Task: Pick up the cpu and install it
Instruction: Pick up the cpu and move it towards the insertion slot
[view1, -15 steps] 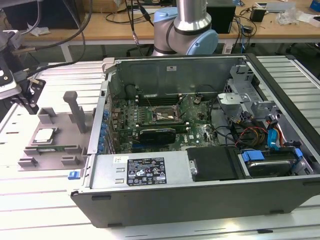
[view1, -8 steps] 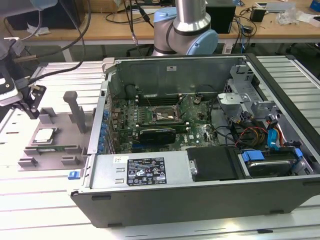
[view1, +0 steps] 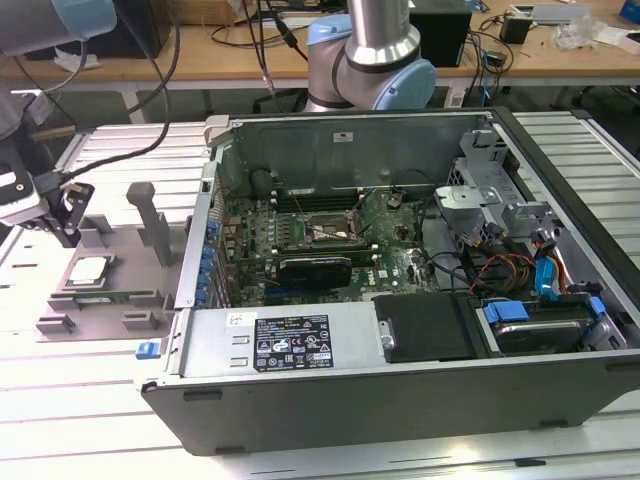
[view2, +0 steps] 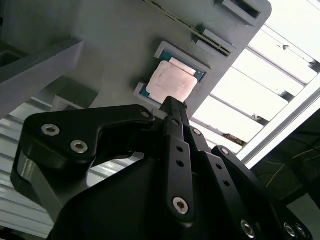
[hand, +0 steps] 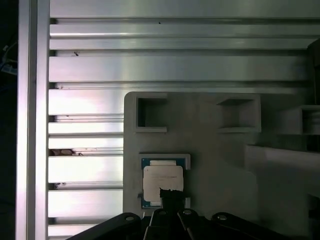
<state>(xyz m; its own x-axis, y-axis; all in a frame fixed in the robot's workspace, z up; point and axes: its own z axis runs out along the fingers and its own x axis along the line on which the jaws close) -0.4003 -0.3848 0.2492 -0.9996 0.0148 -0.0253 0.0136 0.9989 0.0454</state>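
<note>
**Operator:** Where does the chip lie?

**Spotter:** Your cpu (view1: 88, 270) lies flat, silvery top up, in a shallow square recess of the grey plastic fixture (view1: 135, 272). The fixture rests on the slatted aluminium table (view1: 90, 400) at the exterior view's left, just beside the open computer case (view1: 400, 400).

**Operator:** And the arm?

**Spotter:** Your gripper (view1: 68, 232) hangs over the fixture, near the chip and close to the fixture's one tall upright post (view1: 150, 215). In the second wrist view its black fingers (view2: 176, 131) run together to a single tip, with nothing between them. In the first wrist view that tip overlaps one edge of the cpu (hand: 162, 179), but the exterior view shows it poised a little above the chip, so you hold nothing.

**Operator:** How does the case look?

**Spotter:** It lies on its side with the panel off and the board exposed. The square metal-framed socket (view1: 325, 228) sits near the middle of the board, well apart from the chip. The long black expansion card (view1: 315, 268) lies just on the near side of the socket. The cpu is not in the socket.
</note>
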